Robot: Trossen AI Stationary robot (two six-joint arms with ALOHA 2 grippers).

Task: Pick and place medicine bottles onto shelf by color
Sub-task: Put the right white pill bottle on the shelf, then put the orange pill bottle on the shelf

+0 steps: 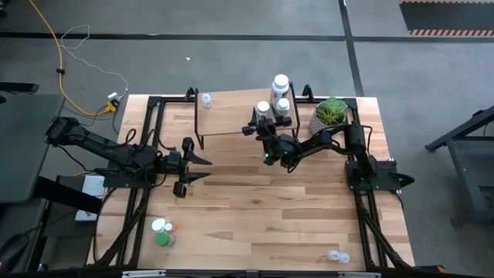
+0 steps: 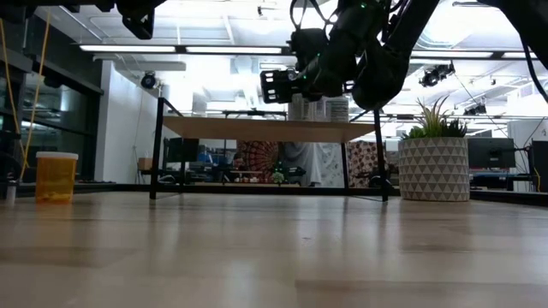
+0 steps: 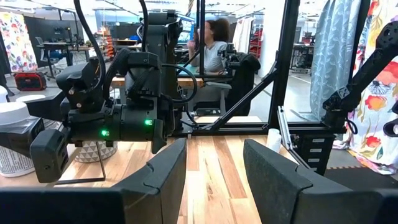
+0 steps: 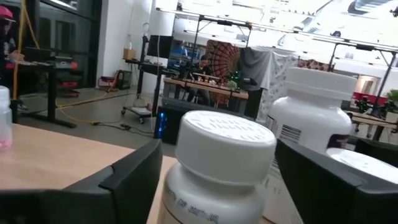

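Note:
The shelf point(image 1: 231, 117) stands at the table's far middle. On its right end stand three white medicine bottles point(image 1: 280, 83), point(image 1: 283, 106), point(image 1: 263, 110); a small clear one point(image 1: 206, 99) stands at its far left corner. My right gripper point(image 1: 265, 122) reaches level over the shelf's near right edge, open. Its fingers point(image 4: 134, 177) stand on either side of the nearest white bottle point(image 4: 217, 162), which rests upright on the shelf board. My left gripper point(image 1: 202, 167) waits open over the table, left of the shelf, holding nothing.
A potted plant point(image 1: 332, 114) stands right of the shelf. A green and a white bottle point(image 1: 162, 233) lie near the front left, and clear bottles point(image 1: 336, 256) at the front right. An orange bottle point(image 2: 56, 177) stands at the left in the low view. A person point(image 3: 211, 43) sits beyond the table.

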